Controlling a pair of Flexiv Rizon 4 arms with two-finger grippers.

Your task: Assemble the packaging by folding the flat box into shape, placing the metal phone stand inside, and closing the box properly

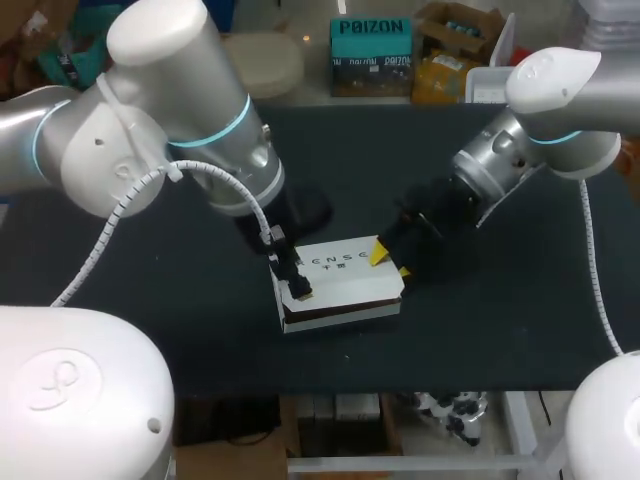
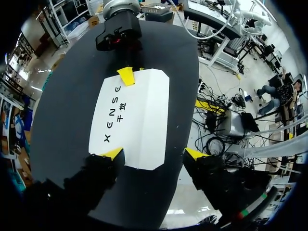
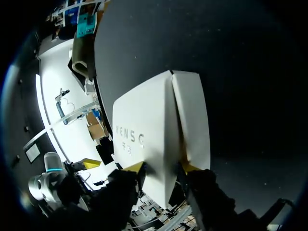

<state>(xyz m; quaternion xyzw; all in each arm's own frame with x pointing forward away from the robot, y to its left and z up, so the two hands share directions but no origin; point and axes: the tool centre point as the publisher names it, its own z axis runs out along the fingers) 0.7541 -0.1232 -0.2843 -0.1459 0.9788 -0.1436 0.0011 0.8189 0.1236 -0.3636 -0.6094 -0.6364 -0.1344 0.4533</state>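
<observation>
A white box (image 1: 340, 278), folded into shape with its printed top face up and a dark band along its 6 o'clock side, lies flat near the centre of the black table (image 1: 500, 330). In the head view its long axis runs roughly from 9 to 3 o'clock.

The left arm (image 1: 160, 110) comes in from 10 o'clock and sets the left gripper (image 1: 288, 270) at the box's 9 o'clock end. In the left wrist view that gripper stands wide. One of its fingertips (image 2: 113, 153) hovers above the near corner of the top face, while the other hangs beside the box, clear of it, so nothing is clamped.

The right arm (image 1: 545, 100) reaches in from 2 o'clock and brings the right gripper (image 1: 390, 260) to the box's 3 o'clock end, over the edge where the top face meets the end panel. In the right wrist view that edge runs straight into the gripper, but whether it truly pinches the box there cannot be told. The two grippers face each other across the box's length.
</observation>
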